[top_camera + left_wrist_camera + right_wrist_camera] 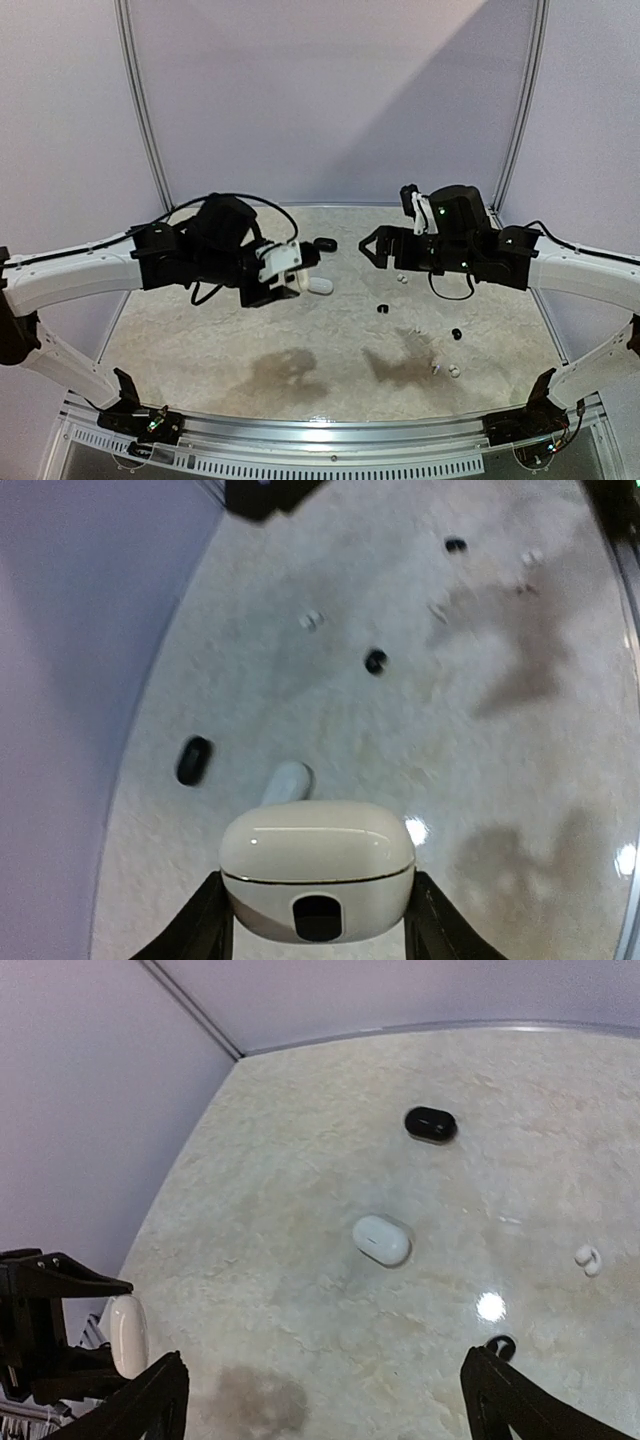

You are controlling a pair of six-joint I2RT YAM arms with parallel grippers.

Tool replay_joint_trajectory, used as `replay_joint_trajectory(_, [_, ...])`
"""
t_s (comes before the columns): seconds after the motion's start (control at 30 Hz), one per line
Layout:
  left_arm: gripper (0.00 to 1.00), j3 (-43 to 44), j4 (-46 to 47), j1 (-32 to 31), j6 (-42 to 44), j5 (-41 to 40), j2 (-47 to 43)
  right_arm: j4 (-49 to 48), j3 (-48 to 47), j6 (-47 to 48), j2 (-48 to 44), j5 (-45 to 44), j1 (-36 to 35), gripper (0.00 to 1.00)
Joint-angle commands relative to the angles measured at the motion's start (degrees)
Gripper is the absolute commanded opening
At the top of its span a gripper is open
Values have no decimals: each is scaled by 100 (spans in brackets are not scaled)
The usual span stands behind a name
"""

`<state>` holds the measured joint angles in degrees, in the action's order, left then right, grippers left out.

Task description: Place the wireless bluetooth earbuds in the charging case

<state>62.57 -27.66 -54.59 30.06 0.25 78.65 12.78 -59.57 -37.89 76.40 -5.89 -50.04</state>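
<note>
Left end effector (318,880) is clenching a white charging case (316,842) above the counter (330,720), long axis spanning its jaws. We are seeing the earbuds (376,661) scattered on the counter to its right, nearer our right end effector (367,246), which is hanging released.

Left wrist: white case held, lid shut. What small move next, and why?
Probably bring the open right gripper to the case to pry it open: the left gripper holds it closed, and the buds lie loose.
</note>
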Motion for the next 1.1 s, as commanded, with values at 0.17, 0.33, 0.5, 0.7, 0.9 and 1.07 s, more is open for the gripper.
replay_joint_trajectory(0.17, [0,169,2177,234,-195,-468,-234,-393,-2098,970,1145,2331,202,84])
replay_joint_trajectory(0.33, [0,-76,2960,467,-193,-276,-315,-899,-2442,889,1725,2687,203,77])
replay_joint_trajectory(0.5, [0,-165,3016,626,-266,-71,-390,-1217,-2387,646,1940,2736,48,72])
replay_joint_trajectory(0.7, [0,-222,3126,712,-332,152,-417,-1359,-2509,680,2143,2786,-125,61])
replay_joint_trajectory(0.9, [0,-230,3230,801,-334,159,-420,-1094,-2633,788,2290,2779,-124,25])
replay_joint_trajectory(1.07, [54,-183,2857,954,-373,512,-454,-578,-2891,1294,2184,2642,-78,0])
